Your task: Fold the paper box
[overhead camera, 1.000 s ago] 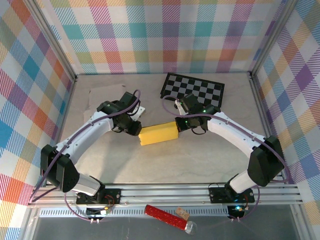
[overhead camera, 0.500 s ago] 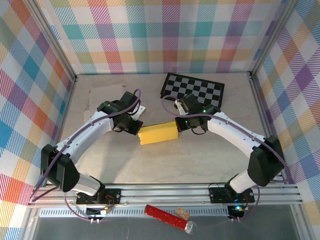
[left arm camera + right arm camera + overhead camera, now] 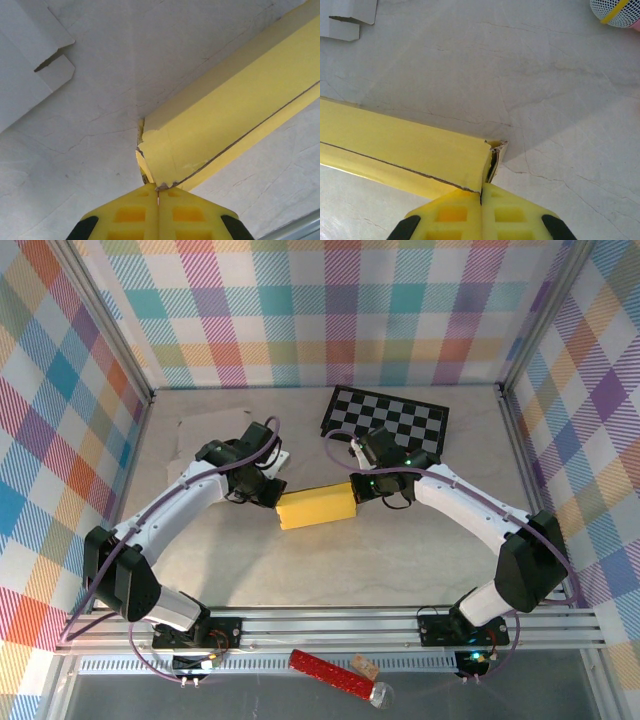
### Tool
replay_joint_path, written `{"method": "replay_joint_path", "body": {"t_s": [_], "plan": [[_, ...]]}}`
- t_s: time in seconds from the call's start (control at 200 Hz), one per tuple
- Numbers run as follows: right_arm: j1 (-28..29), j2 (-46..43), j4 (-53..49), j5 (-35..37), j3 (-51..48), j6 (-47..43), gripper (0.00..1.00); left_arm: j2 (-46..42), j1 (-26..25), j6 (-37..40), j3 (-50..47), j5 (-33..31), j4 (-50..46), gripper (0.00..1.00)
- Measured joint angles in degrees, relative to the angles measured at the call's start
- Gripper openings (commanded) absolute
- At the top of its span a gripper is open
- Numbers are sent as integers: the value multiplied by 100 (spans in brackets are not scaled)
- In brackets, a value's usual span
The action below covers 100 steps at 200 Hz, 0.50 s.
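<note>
The yellow paper box (image 3: 317, 507) is held up, folded into a long bar, over the middle of the table. My left gripper (image 3: 271, 497) is at its left end. In the left wrist view the yellow fingers (image 3: 125, 215) meet tight at the left gripper (image 3: 159, 190), pinching the frayed lower corner of the box (image 3: 225, 120). My right gripper (image 3: 359, 488) is at the right end. The right gripper (image 3: 481, 192) is shut, with the edge of the box's (image 3: 405, 145) end flap caught between the tips.
A black-and-white checkered mat (image 3: 385, 420) lies at the back right. A flat grey card (image 3: 205, 430) lies at the back left. A white mesh ball (image 3: 617, 12) shows in the right wrist view. A red tube (image 3: 330, 672) lies below the rail.
My left gripper has closed onto the left corner of the box. The right gripper and the box have stayed in place.
</note>
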Motion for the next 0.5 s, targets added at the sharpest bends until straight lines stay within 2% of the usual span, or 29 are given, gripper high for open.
{"method": "replay_joint_path", "body": {"t_s": [0.5], "plan": [[9,90,-157,61,140,258,0,103,0,-728,166,221,-208,0]]}}
